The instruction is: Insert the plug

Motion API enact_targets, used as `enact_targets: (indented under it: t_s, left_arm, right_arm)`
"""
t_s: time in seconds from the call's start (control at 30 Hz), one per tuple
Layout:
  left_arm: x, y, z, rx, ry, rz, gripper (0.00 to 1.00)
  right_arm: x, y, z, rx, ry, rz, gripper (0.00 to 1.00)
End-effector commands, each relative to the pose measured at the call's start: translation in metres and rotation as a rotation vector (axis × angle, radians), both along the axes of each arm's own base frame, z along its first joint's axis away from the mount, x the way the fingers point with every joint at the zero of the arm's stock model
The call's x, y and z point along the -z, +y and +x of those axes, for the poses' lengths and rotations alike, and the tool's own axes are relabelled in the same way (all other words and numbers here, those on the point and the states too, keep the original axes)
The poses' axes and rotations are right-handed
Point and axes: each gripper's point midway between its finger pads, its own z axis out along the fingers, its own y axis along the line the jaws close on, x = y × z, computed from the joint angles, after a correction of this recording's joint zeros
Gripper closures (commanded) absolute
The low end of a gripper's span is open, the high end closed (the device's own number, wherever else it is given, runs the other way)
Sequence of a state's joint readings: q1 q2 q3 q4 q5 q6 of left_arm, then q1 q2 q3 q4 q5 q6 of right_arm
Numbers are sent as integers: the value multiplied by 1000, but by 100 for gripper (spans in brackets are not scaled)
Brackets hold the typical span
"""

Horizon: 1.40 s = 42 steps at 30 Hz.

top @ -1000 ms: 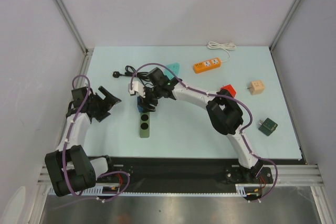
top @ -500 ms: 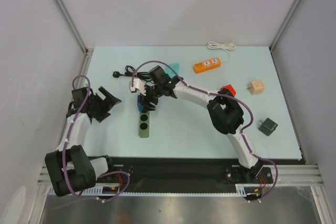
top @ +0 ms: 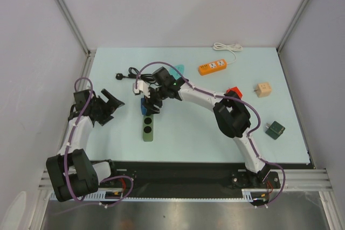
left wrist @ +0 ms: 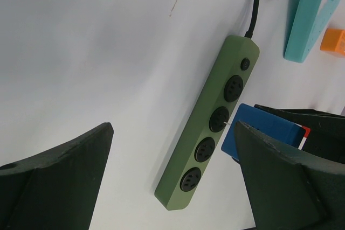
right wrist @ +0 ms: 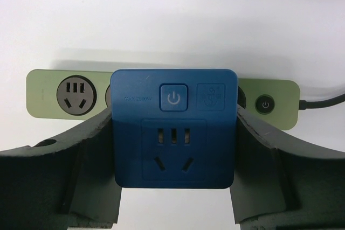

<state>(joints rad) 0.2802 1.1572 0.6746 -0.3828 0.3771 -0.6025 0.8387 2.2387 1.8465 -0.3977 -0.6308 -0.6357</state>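
Only the top view shows the plug [top: 119, 76], lying loose toward the far-left corner of the desk [top: 205, 133]; its black cord [top: 131, 72] loops to the far end of the green power strip [top: 148, 127]; the left wrist view catches that cord and the strip's four sockets. The right gripper [top: 152, 99] is clamped on a blue adapter [top: 144, 106] over the strip; the adapter's button and socket holes are plain only in the right wrist view; the left gripper [top: 109, 103] sits near the left edge, jaws wide apart.

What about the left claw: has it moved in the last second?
No. The left gripper stays put, left of the green power strip.
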Motion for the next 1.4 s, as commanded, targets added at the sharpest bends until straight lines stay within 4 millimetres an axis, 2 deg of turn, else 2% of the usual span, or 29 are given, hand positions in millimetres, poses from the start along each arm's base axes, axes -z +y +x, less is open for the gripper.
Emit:
enact_targets:
  t_s: [0.0, 0.6, 0.8, 1.37]
  left_arm:
    - [-6, 2, 3, -2, -36, 3, 0]
    - [-7, 2, 3, -1, -39, 3, 0]
    - [-7, 1, 3, -1, -39, 2, 0]
    - [-9, 2, 3, -3, -42, 6, 0]
  right_arm:
    - [-39, 8, -2, -31, -44, 81, 100]
    - [-10, 9, -2, -31, -16, 56, 100]
    - [-10, 12, -4, -38, -21, 58, 100]
    - [9, 11, 2, -16, -28, 36, 100]
